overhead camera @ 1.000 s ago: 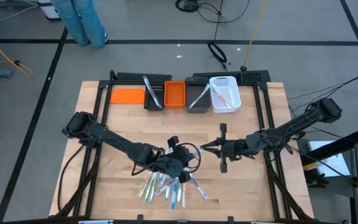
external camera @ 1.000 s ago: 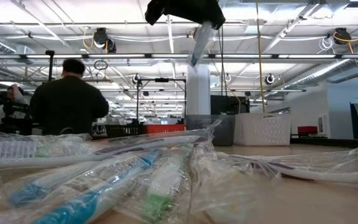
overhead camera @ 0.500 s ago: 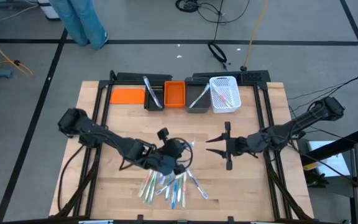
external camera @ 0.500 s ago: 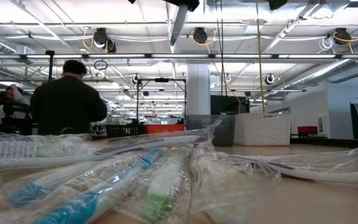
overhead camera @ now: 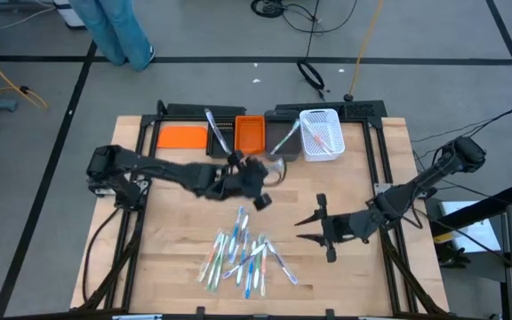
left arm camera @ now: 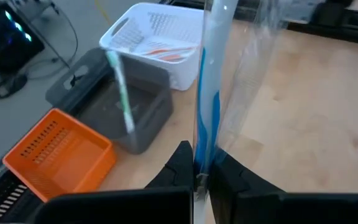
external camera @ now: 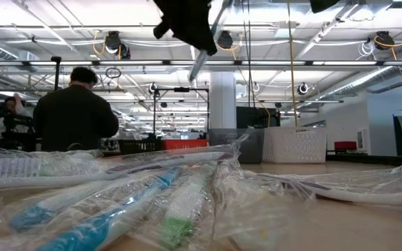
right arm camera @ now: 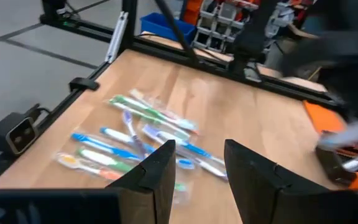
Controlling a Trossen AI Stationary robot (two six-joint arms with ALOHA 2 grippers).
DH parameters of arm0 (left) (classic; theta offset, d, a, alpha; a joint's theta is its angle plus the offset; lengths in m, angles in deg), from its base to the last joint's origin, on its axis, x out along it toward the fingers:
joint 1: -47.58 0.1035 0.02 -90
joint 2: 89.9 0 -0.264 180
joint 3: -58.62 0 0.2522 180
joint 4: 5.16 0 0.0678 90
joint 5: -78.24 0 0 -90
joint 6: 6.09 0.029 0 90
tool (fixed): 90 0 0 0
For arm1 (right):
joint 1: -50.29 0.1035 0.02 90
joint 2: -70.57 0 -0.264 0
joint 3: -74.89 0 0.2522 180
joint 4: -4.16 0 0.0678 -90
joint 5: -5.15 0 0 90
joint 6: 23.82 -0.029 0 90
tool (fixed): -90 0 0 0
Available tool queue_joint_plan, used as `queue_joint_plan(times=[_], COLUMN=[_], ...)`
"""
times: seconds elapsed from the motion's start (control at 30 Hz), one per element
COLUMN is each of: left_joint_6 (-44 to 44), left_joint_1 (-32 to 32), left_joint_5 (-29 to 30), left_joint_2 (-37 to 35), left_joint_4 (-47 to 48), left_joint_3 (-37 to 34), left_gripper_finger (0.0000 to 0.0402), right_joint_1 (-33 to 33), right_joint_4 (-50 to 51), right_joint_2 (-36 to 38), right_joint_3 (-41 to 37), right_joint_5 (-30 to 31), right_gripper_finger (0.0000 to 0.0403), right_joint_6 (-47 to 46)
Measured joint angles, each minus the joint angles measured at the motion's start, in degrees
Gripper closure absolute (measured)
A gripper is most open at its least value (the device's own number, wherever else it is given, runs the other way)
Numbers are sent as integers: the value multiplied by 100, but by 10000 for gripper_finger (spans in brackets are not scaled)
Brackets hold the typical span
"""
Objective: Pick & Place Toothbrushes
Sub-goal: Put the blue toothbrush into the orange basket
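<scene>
My left gripper (overhead camera: 260, 175) is over the far middle of the table, shut on a blue toothbrush in a clear wrapper (left arm camera: 207, 93). It is close to the grey bin (overhead camera: 283, 142), which holds a green toothbrush (left arm camera: 122, 93). A pile of wrapped toothbrushes (overhead camera: 243, 258), blue, green and pink, lies flat on the wood near the front edge. It fills the foreground of the low view (external camera: 152, 202). My right gripper (overhead camera: 300, 229) is open and empty, level above the table to the right of the pile. Its fingers point at the pile (right arm camera: 142, 137). My left gripper pinches the wrapped blue toothbrush between its two fingers near one end (left arm camera: 202, 155). The rest sticks out beyond the fingertips toward the bins. In the low view it slants down below the gripper (external camera: 201, 59), lifted clear of the table.
Along the far edge stand a flat orange sheet (overhead camera: 182, 136), a dark bin (overhead camera: 220, 135), an orange bin (overhead camera: 250, 135), the grey bin and a white basket (overhead camera: 321, 135) holding toothbrushes. A person (external camera: 75, 115) stands in the room beyond. Bare wood lies between the pile and the bins.
My left gripper has taken the wrapped blue toothbrush from my right gripper and carried it toward the far edge, up to the grey bin. My right gripper has moved a little toward the near edge and has opened.
</scene>
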State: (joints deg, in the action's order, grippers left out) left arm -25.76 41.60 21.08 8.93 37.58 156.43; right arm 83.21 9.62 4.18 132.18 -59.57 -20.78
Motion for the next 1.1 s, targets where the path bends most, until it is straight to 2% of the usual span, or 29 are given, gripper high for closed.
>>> queue_joint_plan(times=[0.23,0.47,0.73,0.9,1.1], left_joint_6=[61,70,50,32,-9], left_joint_1=[1061,1929,2731,3059,3480], left_joint_5=[-1025,-1784,-2369,-2433,-2870], left_joint_2=[0,2,33,43,424], left_joint_4=[-16,-120,-241,-224,-323], left_joint_3=[0,0,0,0,-7], left_gripper_finger=[392,392,392,392,392], right_joint_1=[257,260,198,93,35], right_joint_4=[-7,10,-41,-101,-87], right_joint_2=[-300,-351,-350,-349,-349], right_joint_3=[0,0,-190,-212,-212], right_joint_5=[4,15,22,39,43], right_gripper_finger=[271,271,271,271,271], right_joint_6=[-77,-59,20,74,88])
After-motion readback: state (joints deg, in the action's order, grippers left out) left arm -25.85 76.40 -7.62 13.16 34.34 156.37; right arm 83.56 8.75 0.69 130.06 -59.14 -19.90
